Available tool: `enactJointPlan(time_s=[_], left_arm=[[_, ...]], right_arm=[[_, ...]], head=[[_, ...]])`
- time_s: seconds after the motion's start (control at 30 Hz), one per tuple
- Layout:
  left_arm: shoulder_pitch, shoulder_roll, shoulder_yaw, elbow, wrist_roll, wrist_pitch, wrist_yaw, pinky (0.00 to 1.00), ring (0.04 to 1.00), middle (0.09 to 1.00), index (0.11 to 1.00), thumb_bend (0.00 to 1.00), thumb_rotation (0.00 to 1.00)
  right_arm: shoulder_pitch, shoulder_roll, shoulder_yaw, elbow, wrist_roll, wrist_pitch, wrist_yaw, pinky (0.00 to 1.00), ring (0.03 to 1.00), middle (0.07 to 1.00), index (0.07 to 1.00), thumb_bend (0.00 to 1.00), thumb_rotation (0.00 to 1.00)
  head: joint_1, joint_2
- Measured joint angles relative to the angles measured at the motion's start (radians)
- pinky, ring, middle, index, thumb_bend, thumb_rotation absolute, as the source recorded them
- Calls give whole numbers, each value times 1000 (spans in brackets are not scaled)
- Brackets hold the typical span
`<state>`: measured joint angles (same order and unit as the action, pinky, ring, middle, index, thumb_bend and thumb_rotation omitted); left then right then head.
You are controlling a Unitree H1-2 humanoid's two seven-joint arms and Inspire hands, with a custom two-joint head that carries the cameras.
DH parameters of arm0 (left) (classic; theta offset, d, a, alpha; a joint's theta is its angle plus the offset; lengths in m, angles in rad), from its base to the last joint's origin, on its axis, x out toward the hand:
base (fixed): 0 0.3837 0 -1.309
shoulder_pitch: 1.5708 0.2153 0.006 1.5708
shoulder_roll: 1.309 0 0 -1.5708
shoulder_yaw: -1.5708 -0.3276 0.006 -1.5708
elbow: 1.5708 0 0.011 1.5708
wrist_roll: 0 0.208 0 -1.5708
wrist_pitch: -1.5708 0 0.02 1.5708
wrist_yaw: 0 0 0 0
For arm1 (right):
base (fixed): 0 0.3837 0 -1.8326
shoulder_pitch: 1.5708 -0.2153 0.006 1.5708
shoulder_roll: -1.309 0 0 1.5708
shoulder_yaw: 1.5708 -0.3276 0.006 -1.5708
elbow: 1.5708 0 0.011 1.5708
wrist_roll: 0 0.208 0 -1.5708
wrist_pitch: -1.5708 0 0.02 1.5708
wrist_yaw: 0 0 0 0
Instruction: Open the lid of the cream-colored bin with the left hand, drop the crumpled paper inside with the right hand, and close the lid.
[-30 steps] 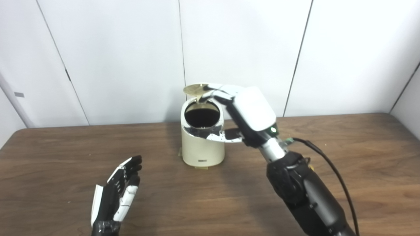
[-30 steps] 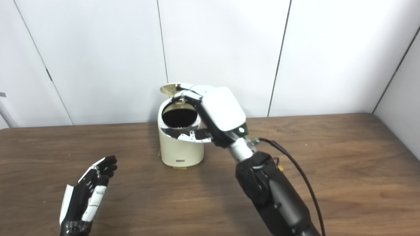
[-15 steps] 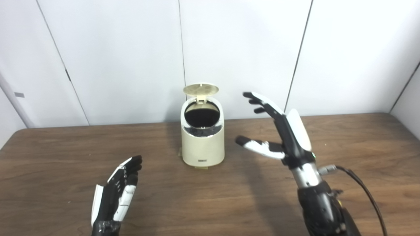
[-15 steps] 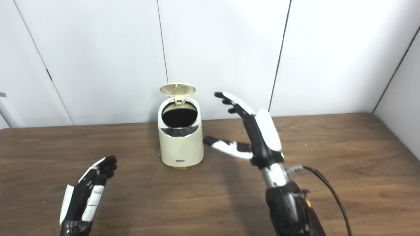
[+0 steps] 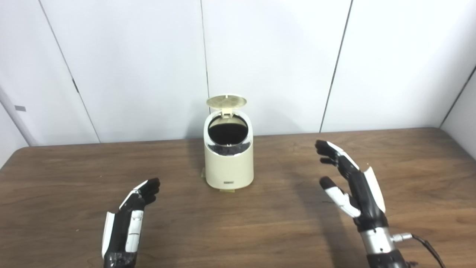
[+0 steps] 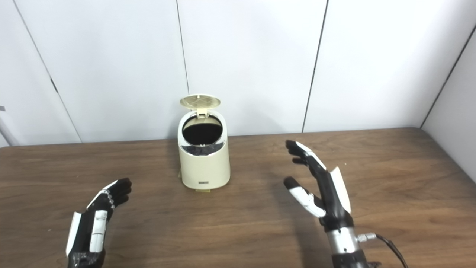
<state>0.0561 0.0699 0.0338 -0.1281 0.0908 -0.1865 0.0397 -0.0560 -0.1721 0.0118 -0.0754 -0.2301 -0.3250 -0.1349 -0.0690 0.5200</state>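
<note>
The cream-colored bin (image 5: 229,163) stands upright at the middle of the brown table (image 5: 55,175), near the back wall. Its round lid (image 5: 226,101) is tipped up on the rear hinge, and the mouth below is dark. No crumpled paper shows anywhere in either view. My right hand (image 5: 351,188) hovers to the right of the bin, well apart from it, fingers spread and holding nothing. My left hand (image 5: 128,225) is low at the front left, open and empty, fingers pointing toward the bin.
White wall panels close off the back of the table. A black cable (image 5: 427,245) trails from my right wrist at the lower right edge. A small tan tab (image 5: 227,190) shows under the bin's front.
My right hand has left the bin's lid, pulled back toward me and dropped to the right. The lid stays up. The left hand has barely shifted.
</note>
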Motion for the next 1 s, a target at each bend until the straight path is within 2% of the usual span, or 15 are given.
enactJointPlan(time_s=[0.17, 0.37, 0.53, 0.8, 0.93, 1.0], left_arm=[[3, 0, 1, 0, 3, 0, 1, 779, 803, 802, 814, 660, 967], [3, 2, 2, -1, 2, -1, -2, 794, 803, 807, 816, 649, 978], [3, 2, 3, -1, 5, -1, -1, 787, 808, 806, 820, 699, 950], [3, 5, 2, 2, 8, -1, -2, 781, 808, 821, 837, 654, 932], [-7, 23, 1, 1, 59, -2, -1, 692, 781, 805, 816, 661, 709], [-18, 35, 5, -3, 78, -3, 0, 669, 766, 801, 808, 689, 692]], right_arm=[[55, 16, -10, 16, 49, -34, 9, 735, 812, 826, 827, 489, 781], [56, 24, -18, 16, 42, -54, 8, 735, 819, 833, 817, 465, 786], [55, 30, -29, 20, 41, -64, 6, 740, 825, 838, 823, 468, 774], [49, 35, -36, 31, 23, -65, 1, 724, 817, 836, 820, 458, 754], [42, 38, -40, 38, 4, -68, -15, 726, 812, 829, 812, 455, 726], [39, 38, -41, 43, -2, -69, -20, 716, 809, 827, 810, 457, 715]], head=[[-6, 5], [-5, 5], [-8, 6], [6, 6], [23, 0], [22, 0]])
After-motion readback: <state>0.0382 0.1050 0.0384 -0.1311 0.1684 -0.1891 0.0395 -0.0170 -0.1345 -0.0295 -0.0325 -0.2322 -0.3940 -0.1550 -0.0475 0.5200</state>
